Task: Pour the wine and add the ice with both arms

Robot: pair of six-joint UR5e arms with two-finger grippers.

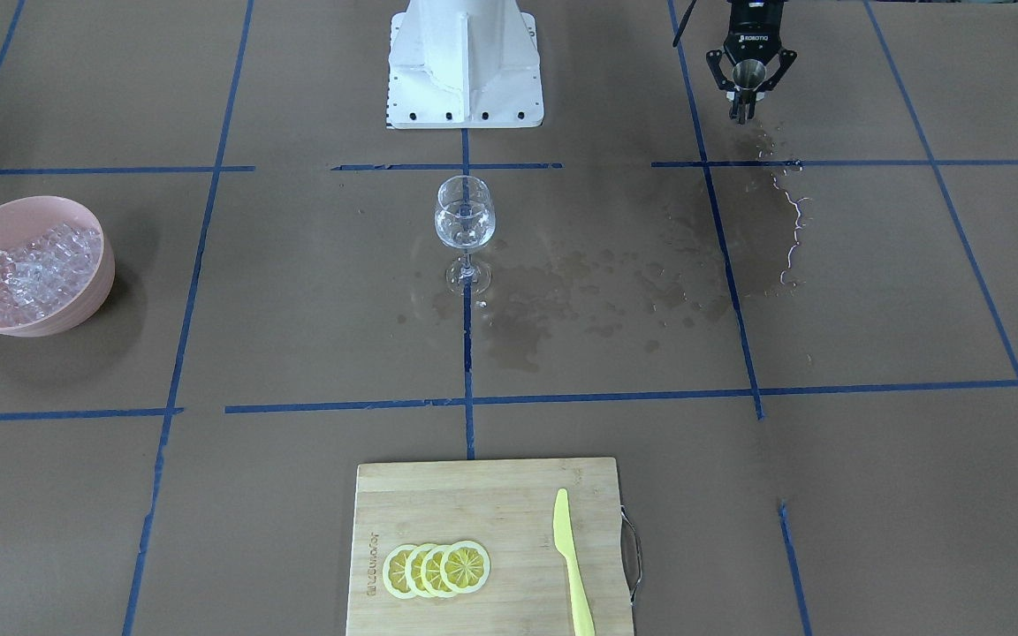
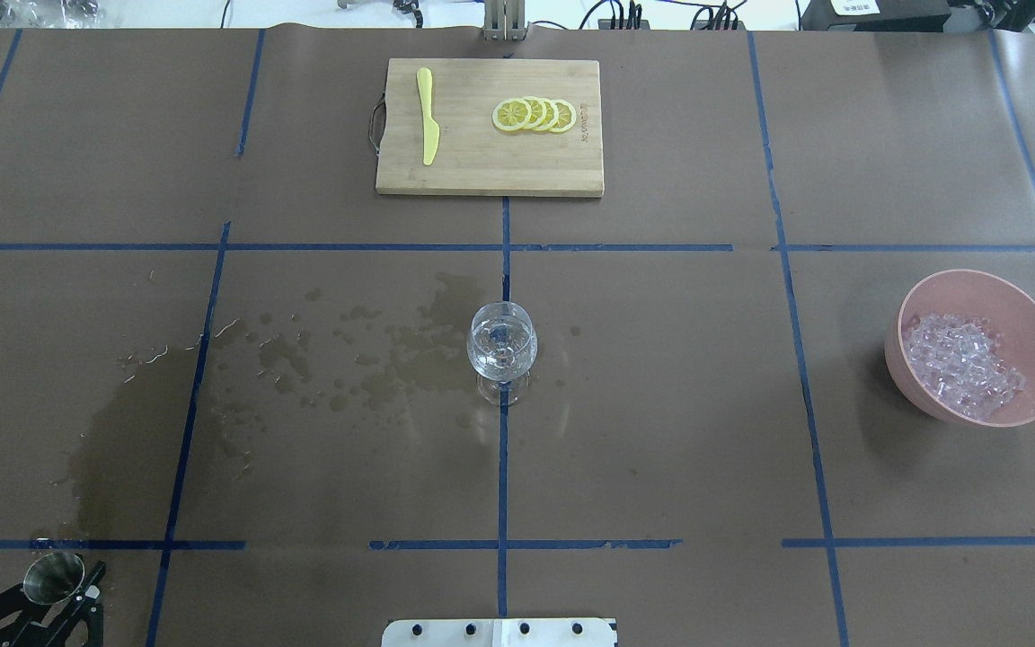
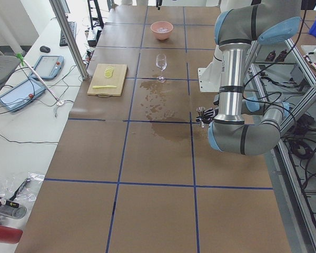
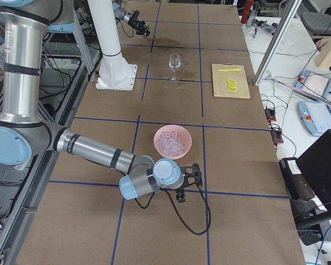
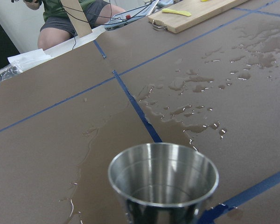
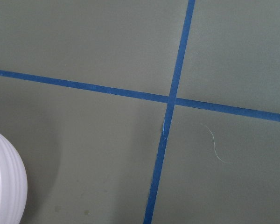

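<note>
Left end effector (image 1: 746,106) clamped round steel cup (image 1: 748,74), wine glass (image 1: 465,221) well apart

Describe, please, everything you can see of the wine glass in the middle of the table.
The wine glass is clear glass with a round bowl, thin stem and flat foot. It stands upright mid-table on a blue tape line, holding a little clear wine. Wet stains lie beside its foot; nothing grips it.
</note>
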